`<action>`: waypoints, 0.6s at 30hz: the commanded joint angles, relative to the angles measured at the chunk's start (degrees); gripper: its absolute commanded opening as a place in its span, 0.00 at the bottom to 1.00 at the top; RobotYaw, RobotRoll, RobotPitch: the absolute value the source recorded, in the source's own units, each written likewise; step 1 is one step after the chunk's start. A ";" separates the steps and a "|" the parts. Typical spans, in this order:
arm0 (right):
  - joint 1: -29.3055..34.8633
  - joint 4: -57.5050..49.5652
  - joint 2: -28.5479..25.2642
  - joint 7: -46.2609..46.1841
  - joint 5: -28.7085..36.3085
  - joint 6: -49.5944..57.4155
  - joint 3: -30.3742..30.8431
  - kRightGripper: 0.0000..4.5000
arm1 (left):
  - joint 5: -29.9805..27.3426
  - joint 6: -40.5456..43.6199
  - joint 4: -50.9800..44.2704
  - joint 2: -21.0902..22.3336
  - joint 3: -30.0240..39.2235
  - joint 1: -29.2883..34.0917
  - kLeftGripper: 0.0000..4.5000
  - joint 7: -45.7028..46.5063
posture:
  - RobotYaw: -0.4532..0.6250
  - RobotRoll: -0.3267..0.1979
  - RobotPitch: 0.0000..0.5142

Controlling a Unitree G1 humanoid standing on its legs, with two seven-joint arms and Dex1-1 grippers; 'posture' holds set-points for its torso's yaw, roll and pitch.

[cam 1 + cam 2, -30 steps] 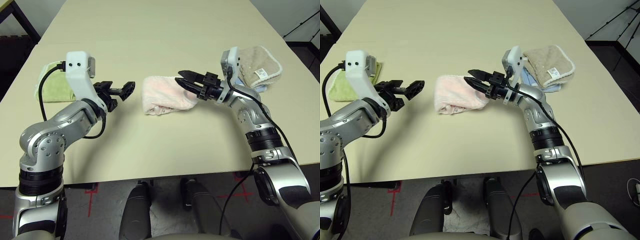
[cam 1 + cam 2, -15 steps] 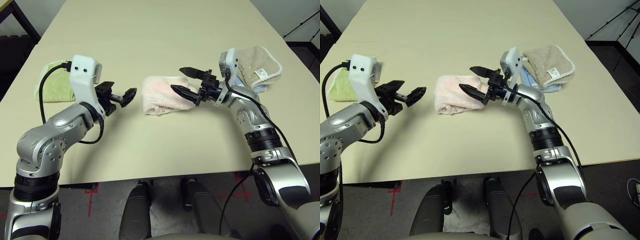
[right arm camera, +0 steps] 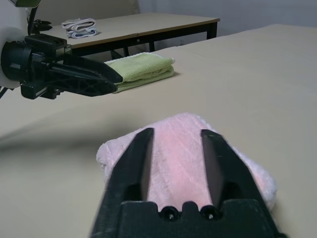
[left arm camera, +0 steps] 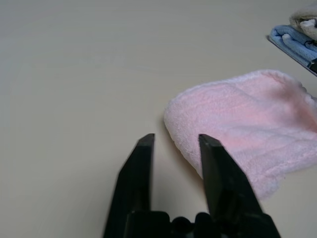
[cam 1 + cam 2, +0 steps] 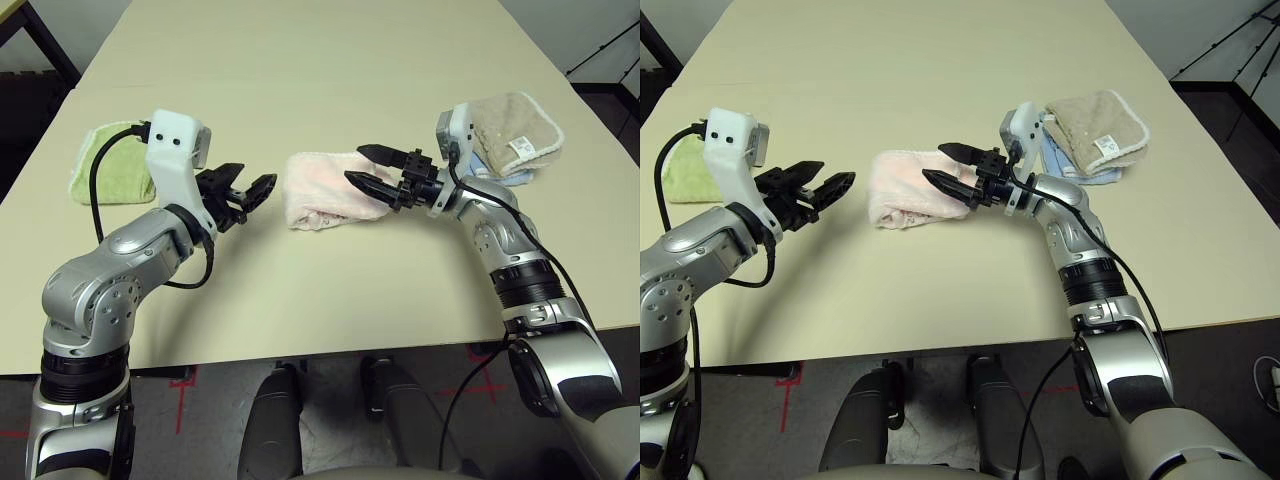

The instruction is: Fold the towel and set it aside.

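While pink towel lies folded mid-bench, your hands have narrowed from wide spread: left hand part-open, empty, just beside towel; right hand part-open above its far end, gripping nothing. Fold looks done; setting aside remains.

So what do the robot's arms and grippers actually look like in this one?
Both arms are silver metal with ribbed black joint rings. Each wrist carries a white boxy camera housing fed by a looping black cable. The left gripper and right gripper each have two black, tapered fingers.
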 commanded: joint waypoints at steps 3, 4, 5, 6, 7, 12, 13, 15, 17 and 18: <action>0.05 0.21 0.47 -0.55 -0.58 -0.79 0.23 0.01 | 2.83 -0.36 0.56 -0.82 -1.54 -0.47 0.00 -2.03 | 0.41 0.62 0.38; -0.13 0.61 0.74 -0.74 -0.77 -1.02 0.36 0.01 | 3.62 -0.84 1.53 -1.29 -2.22 -1.23 0.00 -2.40 | 0.41 0.62 0.38; -0.27 0.89 0.98 -0.92 -0.93 -1.17 0.50 0.01 | 4.37 -1.18 2.47 -1.78 -2.86 -2.02 0.00 -2.75 | 0.40 0.62 0.39; -0.34 1.03 1.13 -1.02 -1.03 -1.26 0.57 0.01 | 4.99 -1.33 3.03 -2.18 -3.19 -2.52 0.00 -3.06 | 0.40 0.62 0.39; -0.58 1.55 1.63 -1.31 -1.32 -1.51 0.82 0.01 | 6.47 -2.45 4.67 -2.85 -4.78 -3.69 0.00 -3.95 | 0.40 0.62 0.39; -1.40 4.00 3.66 -2.29 -2.82 -2.67 1.68 0.01 | 11.51 -6.64 11.27 -7.34 -10.28 -8.43 0.00 -7.10 | 0.38 0.62 0.40; -1.45 4.33 3.89 -2.41 -3.14 -2.80 1.82 0.01 | 12.06 -6.95 11.83 -8.26 -10.97 -9.04 0.00 -7.61 | 0.37 0.62 0.40; -1.33 5.02 4.15 -2.52 -3.87 -3.13 2.12 0.01 | 12.71 -6.86 11.91 -9.75 -12.43 -9.51 0.00 -8.94 | 0.37 0.62 0.40; -1.06 5.78 4.21 -2.66 -4.69 -3.58 2.52 0.01 | 13.15 -6.39 10.84 -10.59 -13.61 -8.99 0.00 -10.13 | 0.36 0.62 0.41; -0.86 6.32 4.21 -2.68 -5.17 -4.03 2.81 0.01 | 13.17 -5.92 9.89 -10.90 -14.18 -8.30 0.00 -10.60 | 0.36 0.62 0.41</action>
